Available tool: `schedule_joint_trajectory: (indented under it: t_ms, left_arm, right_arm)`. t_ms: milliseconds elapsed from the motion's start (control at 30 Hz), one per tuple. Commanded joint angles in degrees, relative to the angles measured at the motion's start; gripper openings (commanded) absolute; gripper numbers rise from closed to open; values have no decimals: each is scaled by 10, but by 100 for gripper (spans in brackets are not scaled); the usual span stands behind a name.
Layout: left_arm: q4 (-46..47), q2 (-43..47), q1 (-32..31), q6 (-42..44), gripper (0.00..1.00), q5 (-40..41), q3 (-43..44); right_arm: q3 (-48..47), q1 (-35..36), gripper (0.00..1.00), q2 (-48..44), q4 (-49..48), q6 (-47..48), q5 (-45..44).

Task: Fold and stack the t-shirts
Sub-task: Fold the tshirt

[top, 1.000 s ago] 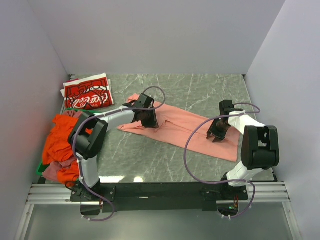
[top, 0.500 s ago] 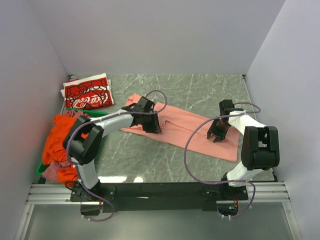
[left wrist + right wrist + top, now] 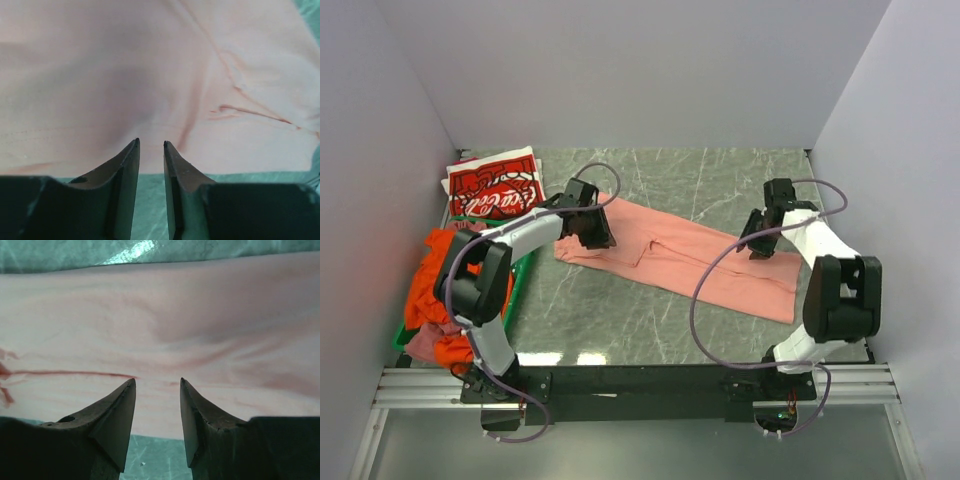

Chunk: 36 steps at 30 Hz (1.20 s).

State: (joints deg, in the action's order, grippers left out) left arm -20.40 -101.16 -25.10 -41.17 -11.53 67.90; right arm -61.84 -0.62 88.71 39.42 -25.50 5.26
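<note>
Pincers first. The left pincer [image 3: 150,145] stands parted by a narrow gap, with nothing between its dark fingers [image 3: 127,165]. It has hold of nothing. Its tips point at the salmon-pink t-shirt [image 3: 150,75], just inside that shirt's edge, and a strip of green tabletop [image 3: 150,205] shows behind them. Whether the tips touch the cloth I cannot tell.

The right pincer [image 3: 157,382] is parted somewhat wider and also grips nothing. Its tips sit over the same shirt close to an edge, and a dark crease in the cloth runs in from the left toward the gap.

From the top camera the salmon-pink t-shirt [image 3: 690,260] lies flat on the tabletop [image 3: 720,180] as a long slanted band, its left end farther from the arm bases and its right end nearer to them. The left pincer [image 3: 592,228] is at the shirt's left end. The right pincer [image 3: 760,240] is over the shirt's far edge, toward its right end.

The red Coca-Cola t-shirt [image 3: 498,188] lies folded just beyond the salmon-pink shirt's left end, apart from it. The orange t-shirt [image 3: 430,275] is heaped farther left of that end, with the mauve t-shirt [image 3: 417,345] bunched under it at the heap's near side, both in a green crate [image 3: 398,341].
</note>
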Motion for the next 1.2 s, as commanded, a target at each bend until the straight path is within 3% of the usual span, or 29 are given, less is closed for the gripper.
schedule_joint_trajectory:
  t_ms: [0,267,400,667,833,1000,1167]
  left_arm:
    - [8,-26,3,13,31,11,-14]
    - [24,-87,21,33,29,51,-22]
    - [13,-115,29,53,29,69,-1]
    - [-43,-234,30,104,29,105,169]
    - [-96,-321,30,144,30,142,319]
    - [-129,-332,30,164,34,172,396]
    - [-134,-281,30,165,39,178,399]
  right_arm:
    - [0,4,48,47,-43,22,18]
    - [44,4,47,98,-94,33,78]
    - [51,4,47,121,-42,23,101]
    - [127,46,47,54,-22,1,143]
    - [157,112,47,4,-25,-24,165]
    - [175,149,47,-46,-25,-56,167]
    - [145,170,48,-121,27,-62,137]
